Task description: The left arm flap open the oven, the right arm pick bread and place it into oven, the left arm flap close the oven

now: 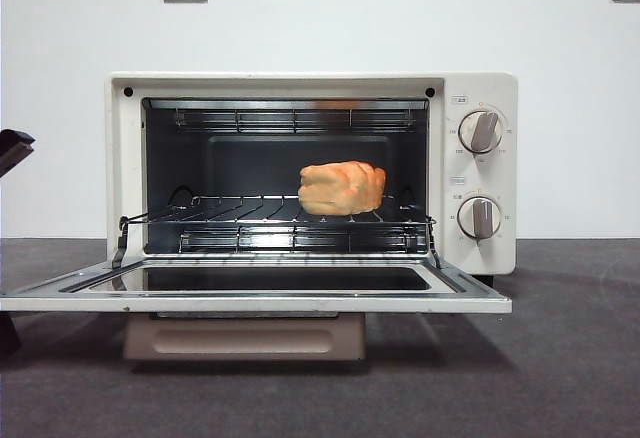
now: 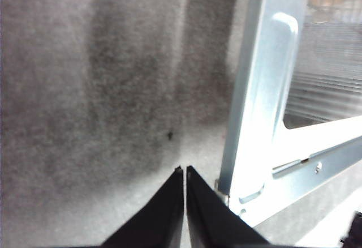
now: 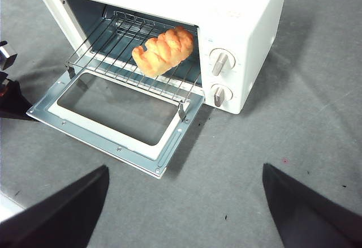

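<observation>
A dark grey felt-like table carries the cream-white oven, its door folded down

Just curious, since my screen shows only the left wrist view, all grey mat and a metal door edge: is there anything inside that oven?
Observer: Yes. The bread lies on the wire rack inside the oven, toward the knob side.
Operator: Is the other arm holding it there?
Observer: No. The right gripper is open, holds nothing, and hangs above the mat, apart from the oven.
</observation>
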Robot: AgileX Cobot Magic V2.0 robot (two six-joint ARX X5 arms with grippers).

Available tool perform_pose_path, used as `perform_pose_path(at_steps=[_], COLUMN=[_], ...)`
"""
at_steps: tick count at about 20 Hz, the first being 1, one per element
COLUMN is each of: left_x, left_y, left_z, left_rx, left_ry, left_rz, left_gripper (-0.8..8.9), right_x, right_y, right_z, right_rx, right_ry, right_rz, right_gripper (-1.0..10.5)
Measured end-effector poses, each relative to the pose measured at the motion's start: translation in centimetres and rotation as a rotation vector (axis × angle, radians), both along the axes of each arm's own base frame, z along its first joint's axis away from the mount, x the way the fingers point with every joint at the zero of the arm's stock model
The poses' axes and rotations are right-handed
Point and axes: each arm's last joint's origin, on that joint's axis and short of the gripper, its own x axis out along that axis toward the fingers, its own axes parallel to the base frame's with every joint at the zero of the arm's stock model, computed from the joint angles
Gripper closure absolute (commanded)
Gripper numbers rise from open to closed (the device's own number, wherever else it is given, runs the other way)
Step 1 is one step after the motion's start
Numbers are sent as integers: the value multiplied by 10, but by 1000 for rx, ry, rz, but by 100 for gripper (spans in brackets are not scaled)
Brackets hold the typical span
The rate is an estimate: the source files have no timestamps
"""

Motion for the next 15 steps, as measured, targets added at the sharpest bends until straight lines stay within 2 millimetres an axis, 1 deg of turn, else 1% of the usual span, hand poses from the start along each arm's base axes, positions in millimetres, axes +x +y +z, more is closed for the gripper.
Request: perform_pose_path(at_steps=[5,9,15], left_x=[-1,-1,6], left_y=[1,2,2], left_z=[0,1,17], left_rx=[-36,-102,-219], left_ry=[18,28,-56], left_rz=[0,13,58], left_gripper=[804,804,804], right_x=[0,0,0], right_y=[0,0,0], right_z=[0,0,0], right_rx=[0,6,14], right_ry=[1,4,9], right_rz=[0,-5,-11], right_gripper=[515,515,515])
